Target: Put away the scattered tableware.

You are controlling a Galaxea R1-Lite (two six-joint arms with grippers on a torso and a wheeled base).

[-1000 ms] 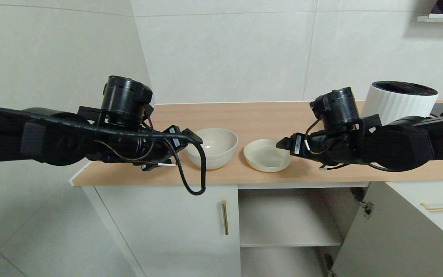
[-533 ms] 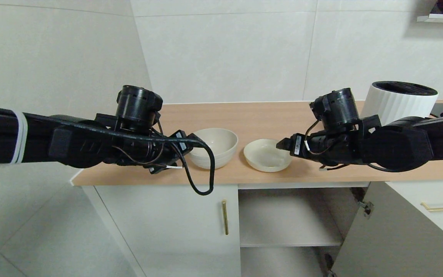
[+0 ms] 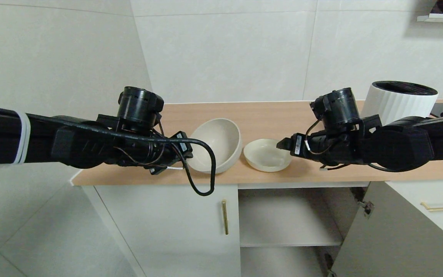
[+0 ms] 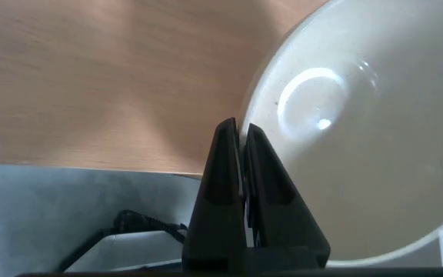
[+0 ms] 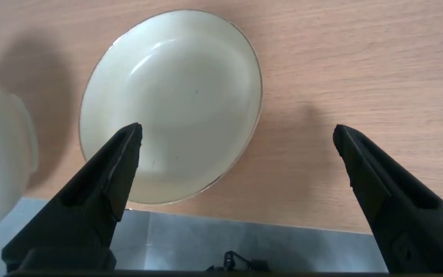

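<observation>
Where the deep bowl (image 3: 214, 140) is found: on the near left part of the wooden desk (image 3: 267, 115), tipped over so that its opening is turned up and to the left. Whether its base touches the desk cannot be told.
Left end effector (image 4: 241, 127): closed on the deep bowl. The bowl's left rim is clamped between the two fingers, which are set close together.
Shallow dish (image 3: 267, 156): laid flat on the desk near the front edge, just right of the deep bowl. A narrow gap is seen between the two.
Right end effector (image 5: 237, 129): open, with the fingers spread wide. It is held low at the right side of the shallow dish. From the right wrist, one finger is seen in front of the dish and the other in front of bare desk. Contact with the dish cannot be told.
Ribbed white container (image 3: 398, 100): stood upright on the far right of the desk, behind the right arm.
Cabinet (image 3: 167, 223): set under the desk. The left door is closed and fitted with a brass handle (image 3: 224, 217). The right door (image 3: 375, 234) is swung open, and a shelf (image 3: 287, 231) is exposed inside.
</observation>
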